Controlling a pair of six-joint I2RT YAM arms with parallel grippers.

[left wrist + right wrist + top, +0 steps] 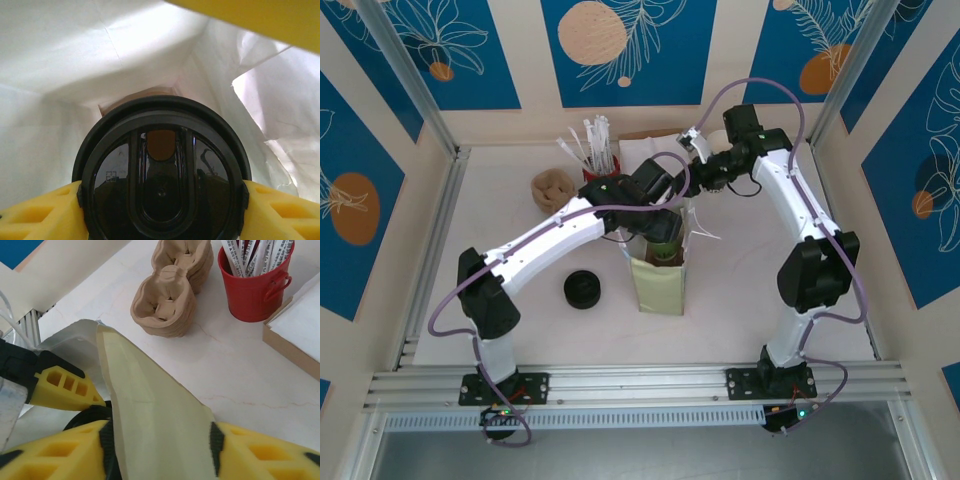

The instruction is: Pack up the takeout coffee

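The takeout coffee point(162, 165) shows its round black lid from above, low inside the white-lined paper bag point(60, 65). My left gripper point(162, 200) is shut on it, a yellow finger point(40, 215) pressed to each side of the lid. From above, the cup's olive side point(667, 252) sits in the mouth of the standing pale-yellow bag point(660, 288), under the left gripper point(665, 232). My right gripper point(161, 447) straddles the bag's side panel point(150, 410), and both pads are closing on it. It stands at the bag's far right rim point(688, 205).
A low black lid disc point(583, 290) lies left of the bag. At the back stand a red bucket of sticks point(255, 285), a stack of brown pulp cup carriers point(172, 295) and a cardboard box point(300, 330). Walls close in the table point(770, 300).
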